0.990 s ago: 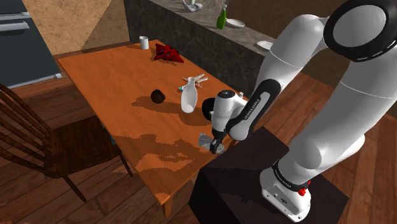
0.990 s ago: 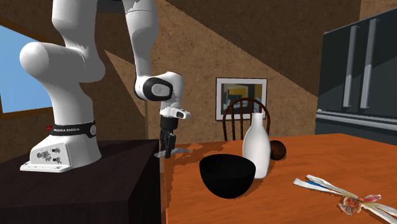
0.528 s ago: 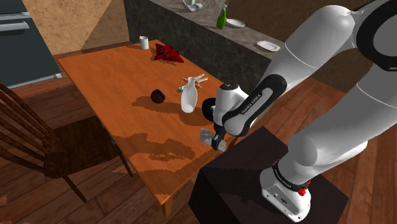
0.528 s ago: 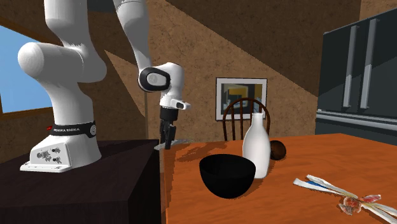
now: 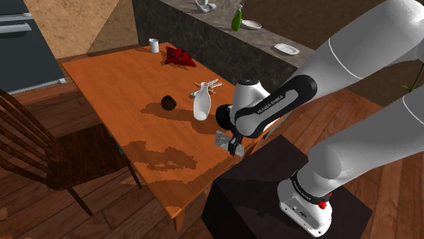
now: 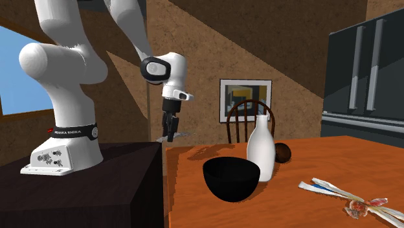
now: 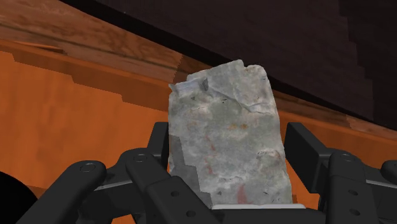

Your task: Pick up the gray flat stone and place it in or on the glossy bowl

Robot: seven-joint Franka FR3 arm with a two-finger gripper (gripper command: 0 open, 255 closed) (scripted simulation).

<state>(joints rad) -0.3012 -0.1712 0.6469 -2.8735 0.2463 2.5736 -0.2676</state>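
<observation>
A flat gray stone (image 7: 229, 137), mottled with faint red marks, is clasped between my gripper's (image 7: 232, 146) black fingers (image 7: 304, 145). In the shoulder view the stone (image 5: 221, 139) hangs a little above the orange table's near edge, and my gripper (image 5: 234, 144) is shut on it. The glossy black bowl (image 6: 232, 178) stands on the table beside a white bottle (image 6: 261, 150). Seen from the shoulder, the bowl (image 5: 220, 121) sits just beyond the stone, partly hidden by my arm. In the second exterior view the gripper (image 6: 169, 133) holds the stone (image 6: 182, 134) above the table's end.
On the orange table (image 5: 129, 88) are the white bottle (image 5: 201, 103), a dark round object (image 5: 168, 102), a red cloth (image 5: 179, 56) and a white cup (image 5: 154, 45). A wooden chair (image 5: 34, 146) stands at the shoulder view's left. My dark stand (image 5: 265, 197) adjoins the table.
The gripper has risen with the stone clasped in it, lifting it off the table surface. The arm's upper links have swung towards the shoulder view's right.
</observation>
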